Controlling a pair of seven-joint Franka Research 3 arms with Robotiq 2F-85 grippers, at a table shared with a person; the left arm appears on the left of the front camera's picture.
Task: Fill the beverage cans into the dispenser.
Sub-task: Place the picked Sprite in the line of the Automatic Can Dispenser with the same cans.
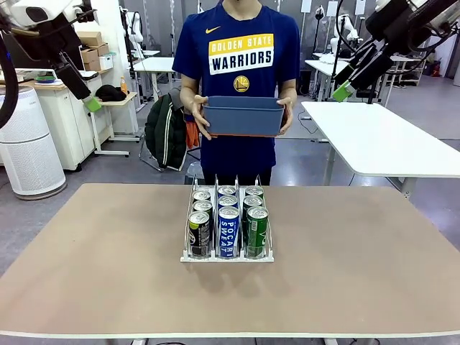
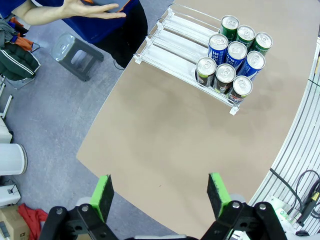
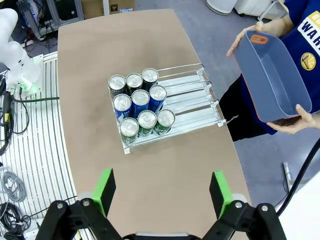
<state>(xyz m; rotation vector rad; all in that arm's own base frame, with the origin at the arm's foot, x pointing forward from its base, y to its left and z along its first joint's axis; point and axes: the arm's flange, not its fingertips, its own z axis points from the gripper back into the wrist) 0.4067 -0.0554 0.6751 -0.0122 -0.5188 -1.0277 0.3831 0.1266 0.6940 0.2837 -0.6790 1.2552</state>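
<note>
The dispenser [image 1: 227, 253] sits on the brown worktop [image 1: 108, 273] about midway between its left and right edges, with its open front end facing the robot's edge and its back end reaching toward the far edge, where a person stands. Nine beverage cans [image 1: 228, 219] stand upright in it, three to a lane, packed against the front stop at the robot's end: a dark can with a yellow-green band [image 1: 199, 233] leads the left lane, a blue-white Pocari Sweat can [image 1: 228, 231] leads the middle lane, and a green can [image 1: 256, 231] leads the right lane. In the wrist views the rear part of all three lanes, toward the person, lies bare. The person holds a blue-grey bin [image 1: 244, 116] in both hands at waist height, beyond the far edge and clear of the worktop; from the right wrist camera its inside looks bare. The left gripper [image 1: 92, 103] hangs high above the left side and the right gripper [image 1: 342, 91] high above the right side, both well apart from the cans. Each has its jaws spread wide and released, with nothing between the green pads [image 2: 103, 196].
</note>
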